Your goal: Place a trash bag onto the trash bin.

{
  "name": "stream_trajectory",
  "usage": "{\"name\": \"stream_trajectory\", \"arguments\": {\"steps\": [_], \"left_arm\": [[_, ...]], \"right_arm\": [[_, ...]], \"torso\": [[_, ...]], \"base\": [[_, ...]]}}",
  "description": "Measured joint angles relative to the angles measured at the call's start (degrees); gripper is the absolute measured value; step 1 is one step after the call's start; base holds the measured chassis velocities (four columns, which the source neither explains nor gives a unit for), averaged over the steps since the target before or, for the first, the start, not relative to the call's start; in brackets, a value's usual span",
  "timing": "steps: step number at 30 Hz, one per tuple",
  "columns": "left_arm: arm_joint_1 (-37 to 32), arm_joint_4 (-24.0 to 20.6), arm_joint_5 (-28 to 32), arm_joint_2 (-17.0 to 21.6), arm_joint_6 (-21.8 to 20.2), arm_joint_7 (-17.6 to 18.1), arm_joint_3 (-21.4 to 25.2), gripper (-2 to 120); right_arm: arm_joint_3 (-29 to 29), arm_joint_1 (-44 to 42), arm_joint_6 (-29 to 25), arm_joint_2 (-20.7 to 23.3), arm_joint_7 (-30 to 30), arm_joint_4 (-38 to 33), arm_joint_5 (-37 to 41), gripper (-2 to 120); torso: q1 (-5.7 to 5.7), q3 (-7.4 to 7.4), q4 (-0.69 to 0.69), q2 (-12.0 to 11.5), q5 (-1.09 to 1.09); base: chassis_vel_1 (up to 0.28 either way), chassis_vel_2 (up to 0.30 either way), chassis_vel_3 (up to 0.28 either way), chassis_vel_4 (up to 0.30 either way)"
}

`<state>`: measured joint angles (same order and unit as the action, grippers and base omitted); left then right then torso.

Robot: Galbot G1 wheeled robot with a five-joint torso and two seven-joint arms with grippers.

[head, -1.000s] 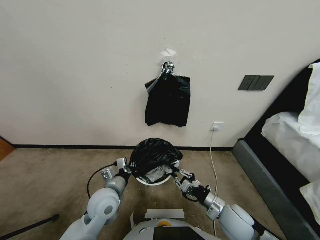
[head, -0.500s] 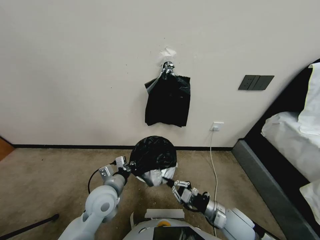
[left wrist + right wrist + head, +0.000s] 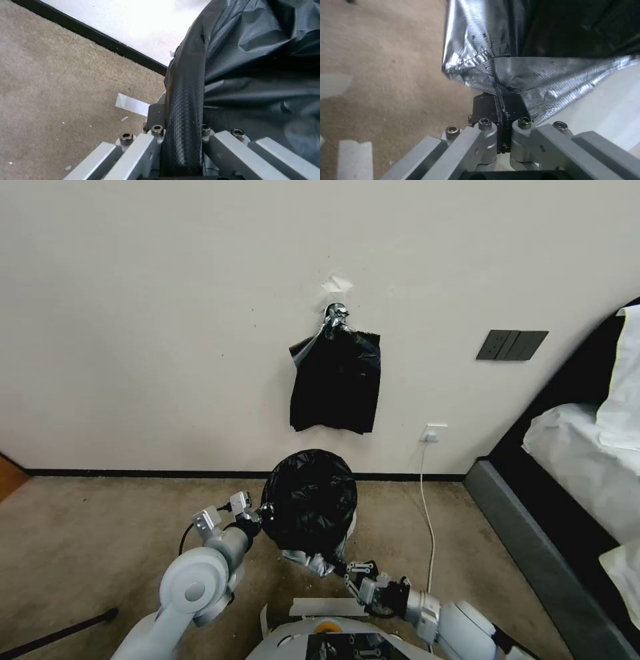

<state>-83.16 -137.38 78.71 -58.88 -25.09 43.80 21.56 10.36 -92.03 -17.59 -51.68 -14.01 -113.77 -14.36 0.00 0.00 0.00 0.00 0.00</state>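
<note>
The black glossy trash bag (image 3: pixel 309 499) is draped over the trash bin and covers most of it. A strip of the bin's cream wall (image 3: pixel 610 100) shows beside the bag in the right wrist view. At the bin's left side, my left gripper (image 3: pixel 262 511) is shut on the bag's edge, which is folded tight between its fingers (image 3: pixel 181 125). Low on the near side, my right gripper (image 3: pixel 341 565) is shut on a silvery-shining corner of the bag (image 3: pixel 498 100) and holds it stretched down toward me.
A flat bundle of black bags (image 3: pixel 335 380) hangs on the wall above the bin. A white cable (image 3: pixel 427 507) runs down from a wall socket at the right, near the bed (image 3: pixel 533 513). A black rod (image 3: pixel 60 635) lies at lower left. Paper scraps (image 3: pixel 132 104) lie on the carpet.
My right gripper has drawn back toward me and downward, pulling the bag's near edge over the bin's front rim, which is now covered. The left gripper has barely moved.
</note>
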Motion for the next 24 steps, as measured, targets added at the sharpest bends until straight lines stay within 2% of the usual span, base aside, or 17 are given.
{"name": "stream_trajectory", "arguments": {"steps": [7,10,11,14,15,17,19,21,22,24], "left_arm": [[-0.88,-0.44,-0.35,-0.23,-0.38,0.23,-0.41,1],[-0.67,-0.31,-1.29,-0.32,0.04,0.05,-0.73,1],[-0.67,-0.31,-1.29,-0.32,0.04,0.05,-0.73,1],[0.23,1.37,-3.05,-0.62,1.74,-0.12,-1.08,1],[0.23,1.37,-3.05,-0.62,1.74,-0.12,-1.08,1],[1.22,2.66,-3.56,-0.65,2.78,-0.21,-1.04,1],[1.73,3.17,-3.68,-0.61,3.14,-0.22,-0.99,1],[2.64,4.03,-3.75,-0.51,3.69,-0.24,-1.01,1],[2.64,4.03,-3.75,-0.51,3.69,-0.24,-1.01,1],[3.39,4.85,-4.16,-0.47,4.17,-0.30,-1.17,1]], "right_arm": [[-1.73,1.18,2.42,-1.18,3.39,1.53,1.21,0],[-1.81,0.59,2.66,-1.09,4.61,1.47,2.35,13],[-1.81,0.59,2.66,-1.09,4.61,1.47,2.35,13],[-1.26,-1.30,2.64,-0.68,5.42,0.30,4.11,26],[-1.26,-1.30,2.64,-0.68,5.42,0.30,4.11,26],[-0.46,-3.25,2.56,-0.14,5.79,-0.73,5.53,38],[-0.01,-4.00,2.39,0.07,5.90,-0.96,5.85,43],[0.83,-5.28,1.44,0.38,6.13,-1.17,6.36,54],[0.83,-5.28,1.44,0.38,6.13,-1.17,6.36,54],[1.65,-6.76,0.80,0.58,6.27,-1.88,6.66,63]], "torso": [[0.00,0.00,0.01,0.00,0.00],[0.00,0.00,0.01,0.00,0.01],[0.00,0.00,0.01,0.00,0.01],[0.00,0.00,0.00,0.00,0.00],[0.00,0.00,0.00,0.00,0.00],[0.00,0.00,0.00,0.00,0.00],[0.00,0.00,0.00,0.00,-0.01],[0.00,0.00,0.00,0.00,0.01],[0.00,0.00,0.00,0.00,0.01],[0.00,0.00,0.00,0.00,0.01]], "base": [[0.000,0.000,0.000,0.000],[0.000,0.000,0.000,0.000],[0.000,0.000,0.000,0.000],[0.000,0.000,0.000,0.000],[0.000,0.000,0.000,0.000],[0.000,0.000,0.000,0.000],[0.000,0.000,0.000,0.000],[0.000,0.000,0.000,0.000],[0.000,0.000,0.000,0.000],[0.000,0.000,0.000,0.000]]}}
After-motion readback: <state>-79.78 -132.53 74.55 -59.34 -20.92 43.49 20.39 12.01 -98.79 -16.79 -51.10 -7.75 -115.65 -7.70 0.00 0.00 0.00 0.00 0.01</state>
